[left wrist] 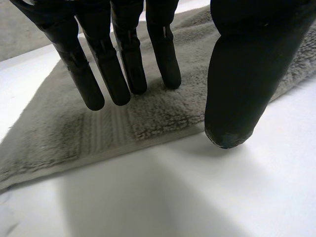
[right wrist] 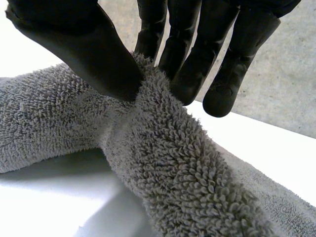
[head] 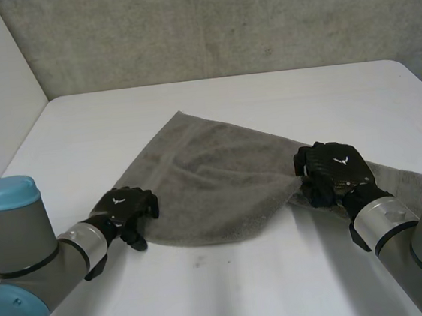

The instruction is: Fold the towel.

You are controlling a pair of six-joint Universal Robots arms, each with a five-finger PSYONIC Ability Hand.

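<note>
Grey towel (head: 205, 177) lay mid-way across the table (head: 286, 293), partly folded, its near edge running between both hands. I logged the right hand (head: 337, 171) pinching a raised ridge of it between thumb and fingers. The left hand (head: 125, 207) held straight fingers close together over the near-left edge, thumb apart above bare surface. Open tabletop lay all round.

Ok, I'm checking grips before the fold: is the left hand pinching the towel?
No, the fingers of the left hand hang straight over the towel near its edge, thumb apart over the table.
</note>
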